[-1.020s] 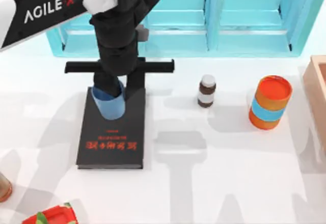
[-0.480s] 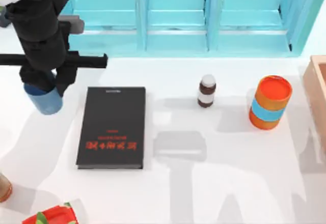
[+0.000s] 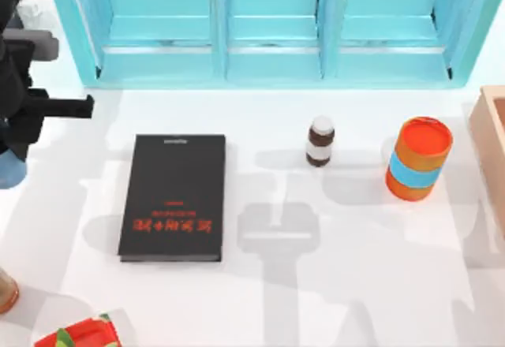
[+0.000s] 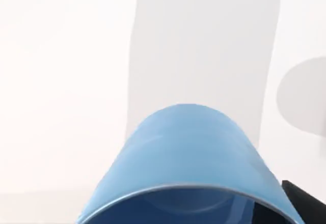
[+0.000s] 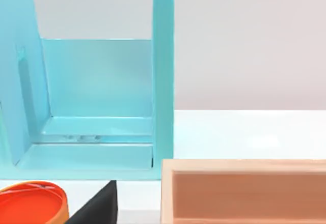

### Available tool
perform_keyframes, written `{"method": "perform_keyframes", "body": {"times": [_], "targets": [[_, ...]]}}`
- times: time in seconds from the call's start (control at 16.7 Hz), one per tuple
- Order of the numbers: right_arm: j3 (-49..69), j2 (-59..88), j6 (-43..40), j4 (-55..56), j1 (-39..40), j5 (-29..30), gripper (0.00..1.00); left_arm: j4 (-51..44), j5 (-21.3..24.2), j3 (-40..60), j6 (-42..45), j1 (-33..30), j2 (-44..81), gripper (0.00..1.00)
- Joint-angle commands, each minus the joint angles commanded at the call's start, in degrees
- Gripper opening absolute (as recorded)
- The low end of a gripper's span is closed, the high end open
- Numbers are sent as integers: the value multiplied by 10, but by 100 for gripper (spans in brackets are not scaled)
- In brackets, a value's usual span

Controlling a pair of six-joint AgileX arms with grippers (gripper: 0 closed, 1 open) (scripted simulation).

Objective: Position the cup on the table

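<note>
Cup point(image 3: 9, 169) sits at the far left edge of the top view, only a sliver of its light-blue wall showing below the dark left end effector point(image 3: 12, 138), which hangs over the left side of the white tabletop point(image 3: 316, 284). The left arm comes in from the upper left corner, its black wrist upright above the cup and a black crossbar sticking out toward the right; most of the arm is cut off by the frame. In the left wrist view the cup point(image 4: 186, 168) looms close, mouth toward the camera and narrower base pointing away toward the tabletop point(image 4: 61, 81), with a black finger point(image 4: 305, 203) just at its rim, so the end effector is pinching the cup. Whether the base touches the tabletop cannot be told. Well apart to the right lie a black book point(image 3: 173, 197) with red lettering, a small brown bottle point(image 3: 319, 140) and an orange canister point(image 3: 418, 159) with a blue band, in front of a turquoise rack point(image 3: 268, 31). The right wrist view faces the rack point(image 5: 102, 107) and a wooden box point(image 5: 244, 191); the state of the right end effector cannot be told.
</note>
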Motion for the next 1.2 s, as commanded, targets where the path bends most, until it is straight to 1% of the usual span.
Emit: {"method": "perform_keyframes", "body": {"times": [0.12, 0.24, 0.54, 0.84, 1.2], "targets": [[0, 0, 0, 0, 0, 0, 100, 1, -1, 0, 1, -2, 3, 0], [0, 0, 0, 0, 0, 0, 100, 22, -1, -19, 5, 2, 7, 0], [0, 0, 0, 0, 0, 0, 100, 131, 1, -102, 20, 20, 25, 0], [0, 0, 0, 0, 0, 0, 100, 144, 1, -114, 23, 23, 29, 0], [0, 0, 0, 0, 0, 0, 100, 144, 1, -114, 23, 23, 29, 45]]}}
